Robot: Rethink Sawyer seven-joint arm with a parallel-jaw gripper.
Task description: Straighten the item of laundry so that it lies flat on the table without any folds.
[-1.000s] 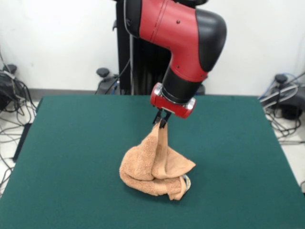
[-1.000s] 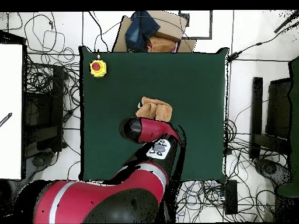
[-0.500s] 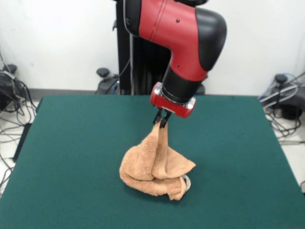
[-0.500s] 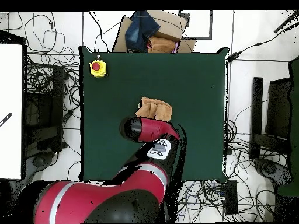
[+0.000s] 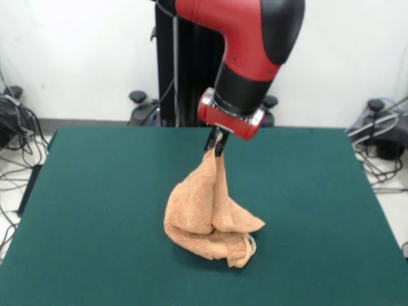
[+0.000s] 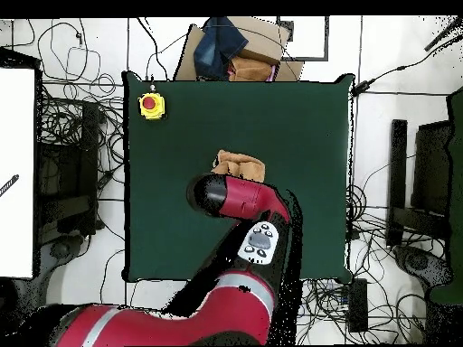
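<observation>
Towel (image 5: 210,217) corner pinched by gripper (image 5: 217,145) in front view, arm-hidden overhead

peach towel (image 5: 210,220) bunched, one corner lifted

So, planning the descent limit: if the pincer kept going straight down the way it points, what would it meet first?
The pincer, shut on the towel, points down at the cloth bunched below it. It would likely press into that heap before the table.
</observation>
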